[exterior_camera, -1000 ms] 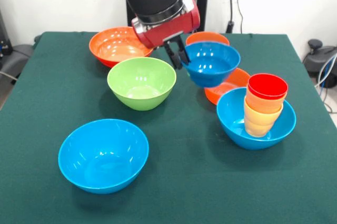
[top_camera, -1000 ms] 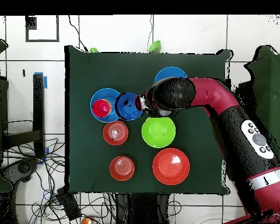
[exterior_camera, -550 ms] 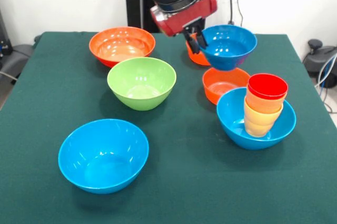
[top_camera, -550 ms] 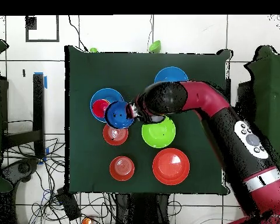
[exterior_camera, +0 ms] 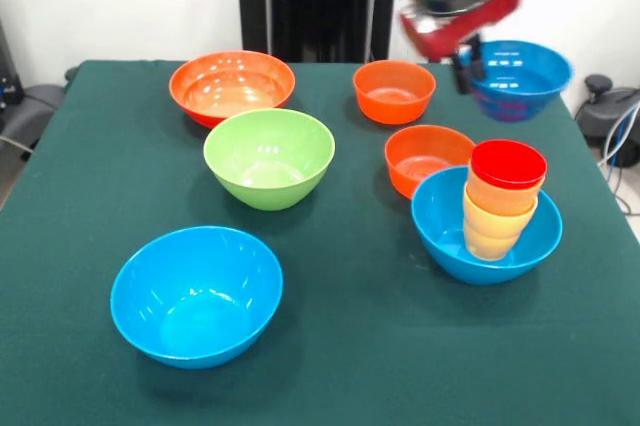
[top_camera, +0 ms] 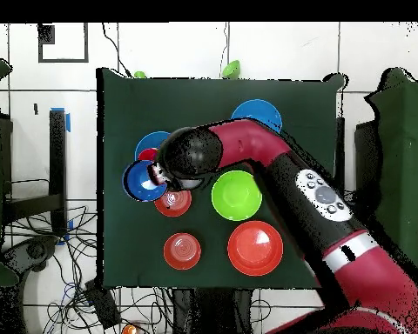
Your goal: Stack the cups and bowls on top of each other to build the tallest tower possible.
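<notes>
Gripper (exterior_camera: 468, 54) is clamped on the left rim of the small dark blue bowl (exterior_camera: 518, 76), holding it in the air, upright, above and behind the tower (exterior_camera: 497, 216) at the table's (exterior_camera: 360, 346) right side in the front view. Tower so far: a light blue bowl (exterior_camera: 450, 236) as base, with a yellow-orange cup pair (exterior_camera: 492, 231) nested inside and the red cup (exterior_camera: 508, 166) on top (stack leans slightly against the bowl wall). A small orange bowl (exterior_camera: 425, 156) sits just behind the base, touching or nearly so. Another small orange bowl (exterior_camera: 393, 91) is further back. Large orange bowl (exterior_camera: 230, 86), green bowl (exterior_camera: 268, 156) and second light blue bowl (exterior_camera: 196, 294) stand apart on the left half.
</notes>
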Robot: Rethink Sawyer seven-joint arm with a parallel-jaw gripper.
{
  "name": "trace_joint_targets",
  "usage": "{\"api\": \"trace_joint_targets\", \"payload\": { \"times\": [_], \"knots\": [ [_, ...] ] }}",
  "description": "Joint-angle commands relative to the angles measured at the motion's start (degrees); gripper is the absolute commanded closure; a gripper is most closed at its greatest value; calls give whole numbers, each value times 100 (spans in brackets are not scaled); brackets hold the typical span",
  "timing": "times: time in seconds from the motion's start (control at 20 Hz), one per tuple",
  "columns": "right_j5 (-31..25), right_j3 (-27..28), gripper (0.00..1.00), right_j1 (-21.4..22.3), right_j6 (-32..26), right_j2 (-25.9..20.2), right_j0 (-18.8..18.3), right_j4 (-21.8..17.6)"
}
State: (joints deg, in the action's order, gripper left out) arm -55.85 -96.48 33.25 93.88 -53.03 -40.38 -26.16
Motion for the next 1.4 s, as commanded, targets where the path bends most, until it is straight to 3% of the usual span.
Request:
{"api": "trace_joint_targets", "payload": {
  "times": [0.05,0.35,0.9,1.4],
  "knots": [
    [340,-120,100,302,1028,552,722,-19],
    [372,-20,100,384,910,763,846,28],
    [157,391,100,596,-78,934,853,-616],
    [-337,727,100,752,-427,885,779,-416]
  ]
}}
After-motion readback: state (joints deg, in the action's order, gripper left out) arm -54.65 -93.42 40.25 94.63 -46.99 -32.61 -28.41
